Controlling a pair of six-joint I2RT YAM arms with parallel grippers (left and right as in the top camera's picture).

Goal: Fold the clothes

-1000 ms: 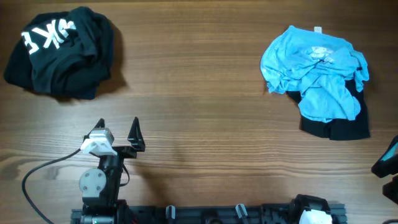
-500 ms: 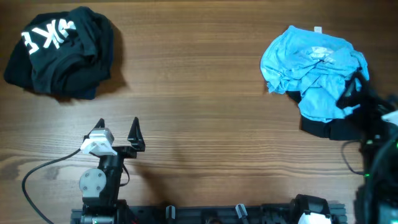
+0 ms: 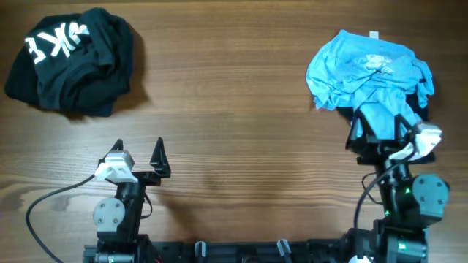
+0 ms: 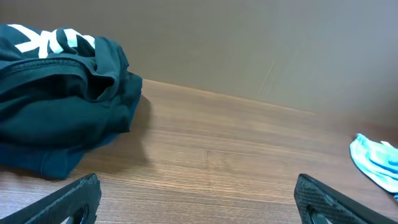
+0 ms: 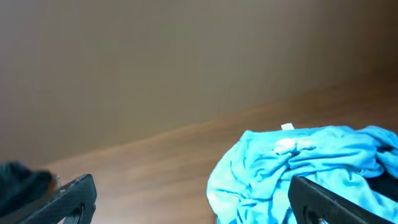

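A crumpled light blue shirt (image 3: 365, 73) lies at the far right of the table on top of a black garment (image 3: 420, 109). It also shows in the right wrist view (image 5: 298, 168). A bunched black garment with white letters (image 3: 69, 62) lies at the far left and fills the left of the left wrist view (image 4: 56, 106). My left gripper (image 3: 139, 153) is open and empty at the near left. My right gripper (image 3: 380, 131) is open and empty, at the near edge of the blue shirt.
The wooden table (image 3: 234, 131) stretches between the two clothing piles. The arm bases and a rail run along the near edge (image 3: 241, 250). A cable (image 3: 51, 201) loops by the left arm.
The right arm has swung in from the right edge of the table and now stands at the near side of the blue shirt. The left arm has not moved.
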